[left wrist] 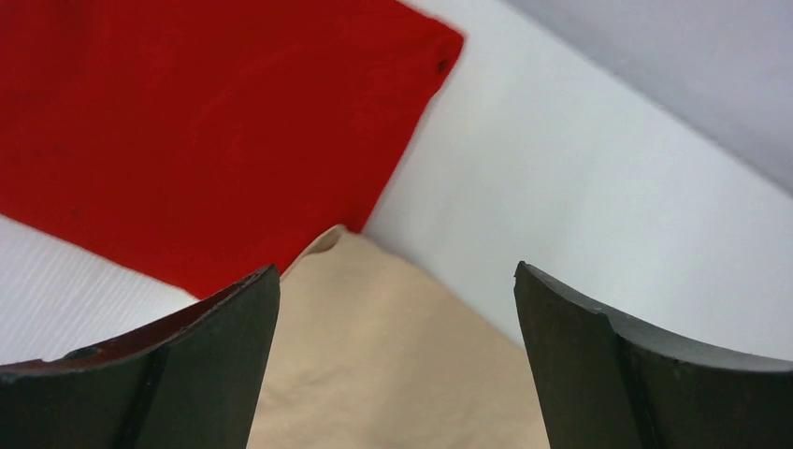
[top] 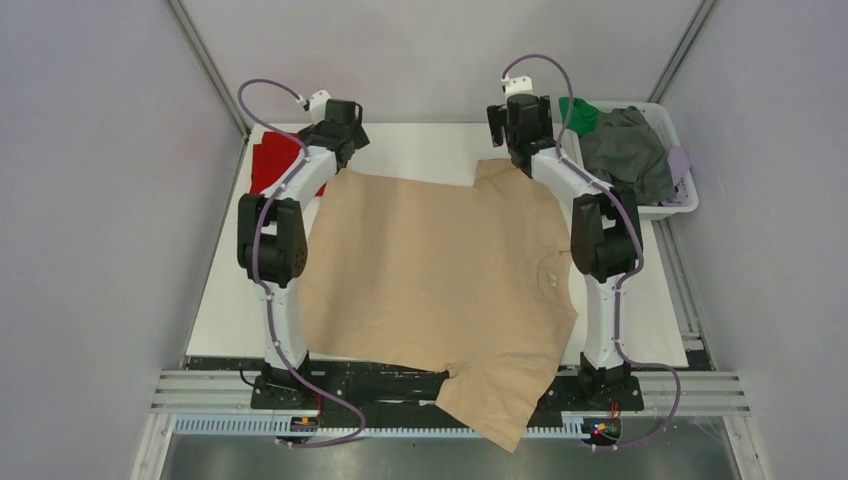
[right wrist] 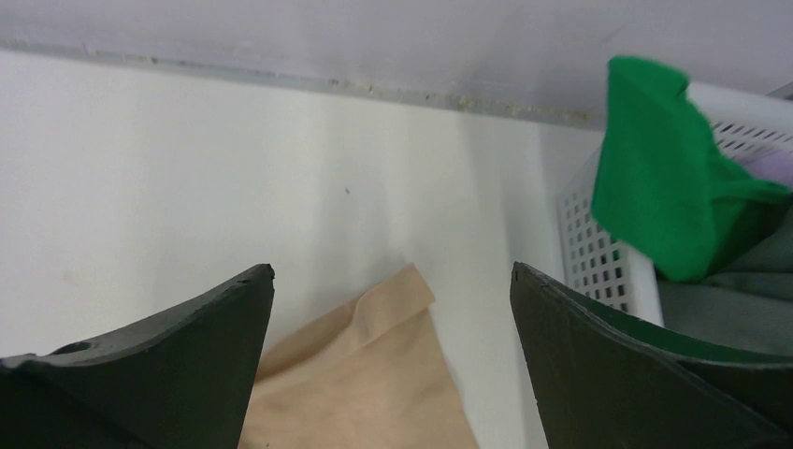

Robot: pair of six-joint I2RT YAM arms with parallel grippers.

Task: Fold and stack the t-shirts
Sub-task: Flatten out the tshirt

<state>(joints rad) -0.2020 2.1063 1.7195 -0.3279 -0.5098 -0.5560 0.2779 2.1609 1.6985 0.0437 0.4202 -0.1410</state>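
A robot lab's test cell: plain grey panel walls [top: 90, 200] in aluminium framing [top: 205, 60] enclose a white desk [top: 420, 140], with two cabled robot arms [top: 283, 240] bolted to a metal rail [top: 450, 395] and a white basket [top: 688, 200] of clothes [top: 625, 150] beside them.

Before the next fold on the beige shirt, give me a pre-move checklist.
1. Left gripper open, empty: ok.
2. Right gripper open, empty: ok.
3. Beige t-shirt spread flat on the table: not ok, one sleeve hangs over the near edge.
4. Beige corner clear of the red t-shirt: cannot tell, they meet in the left wrist view.
5. Green cloth on the basket rim clear of the right gripper: ok, apart.
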